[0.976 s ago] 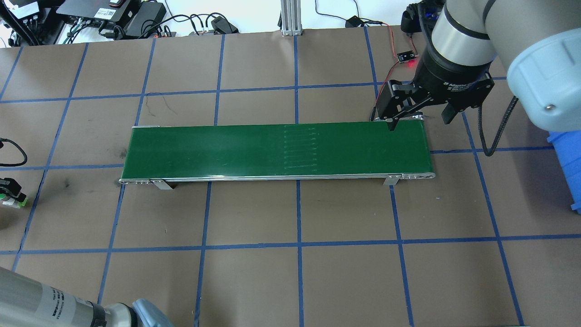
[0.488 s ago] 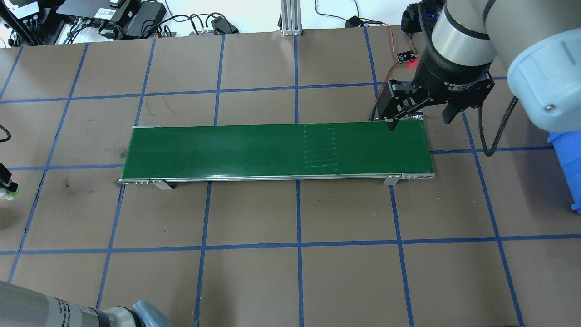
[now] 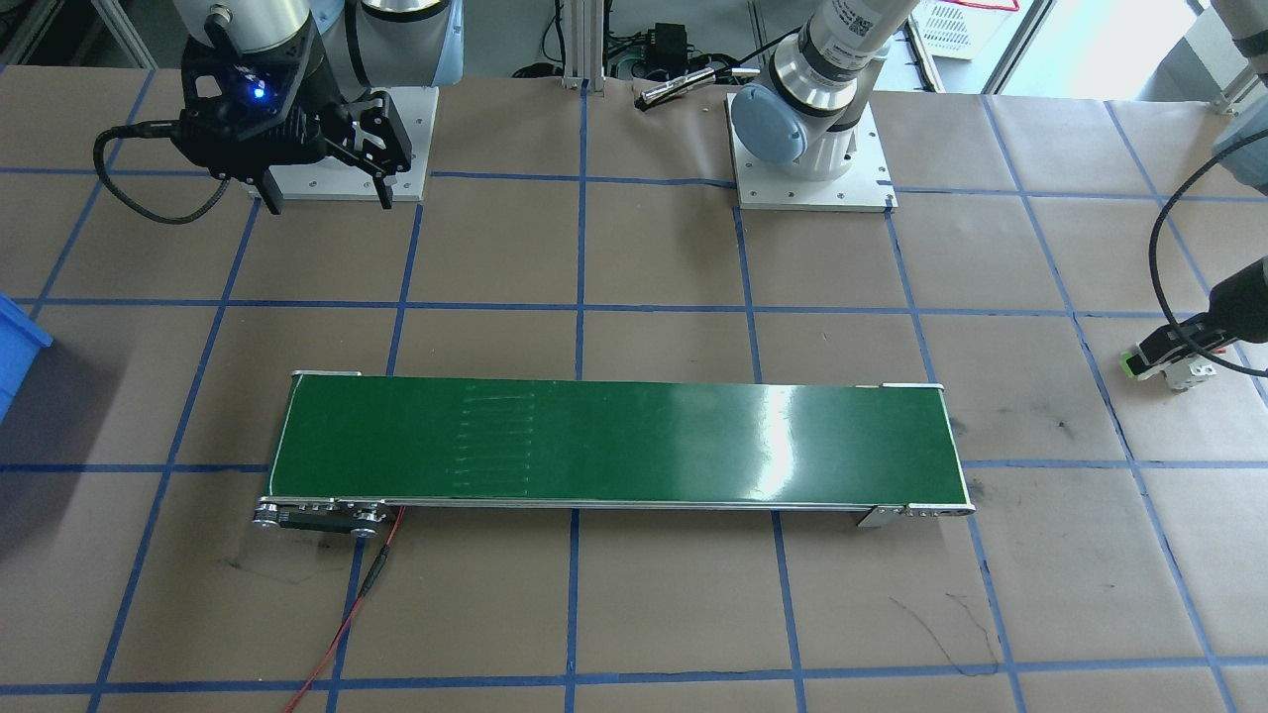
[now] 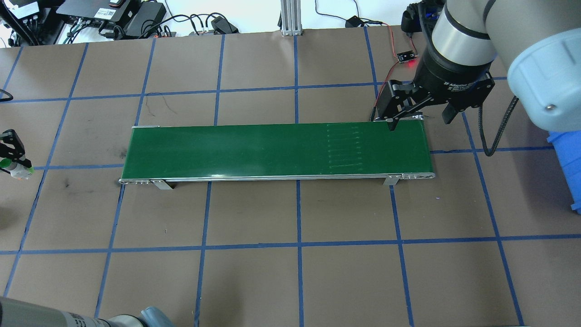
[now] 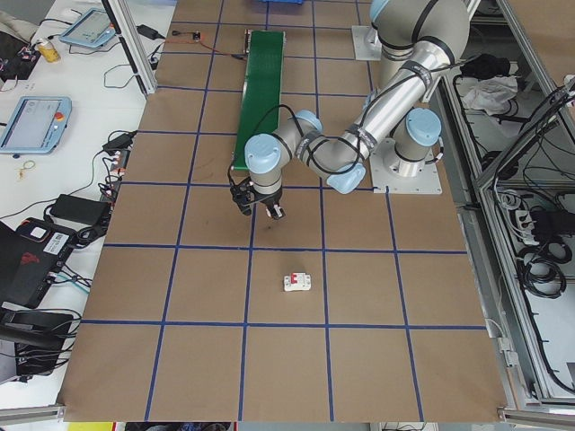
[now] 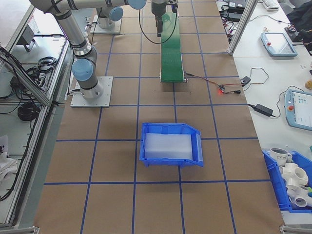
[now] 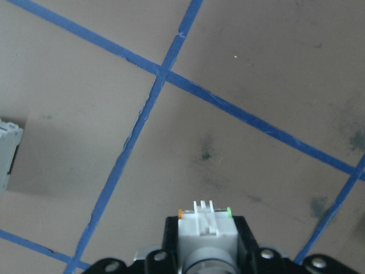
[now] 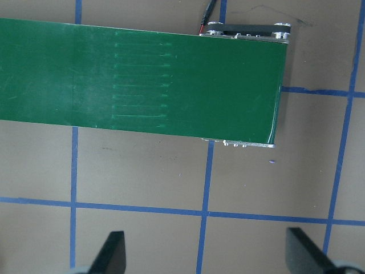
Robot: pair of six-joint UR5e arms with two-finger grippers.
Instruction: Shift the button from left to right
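Observation:
The button point(image 7: 206, 231), white-bodied with a green base, sits clamped between the fingers of my left gripper point(image 7: 206, 242) above the brown paper. In the overhead view this gripper point(image 4: 10, 152) hangs at the far left edge with the button point(image 4: 18, 171) under it, well left of the green conveyor belt point(image 4: 272, 150). The front view shows the same pair, gripper point(image 3: 1169, 349) and button point(image 3: 1184, 374), at the right. My right gripper point(image 4: 417, 121) stands open and holds nothing above the belt's right end, also seen as gripper point(image 3: 327, 201) and gripper point(image 8: 205, 257).
A grey-white circuit breaker point(image 5: 298, 283) lies on the table behind the left gripper, its edge showing as breaker point(image 7: 7, 154). A blue bin point(image 6: 170, 146) stands beyond the belt's right end. A red wire and small lit board point(image 4: 407, 56) lie near the right gripper.
My left gripper has carried the button toward the table's far side along the view's left edge. The marks on the belt have shifted to the right. The right gripper has stayed still.

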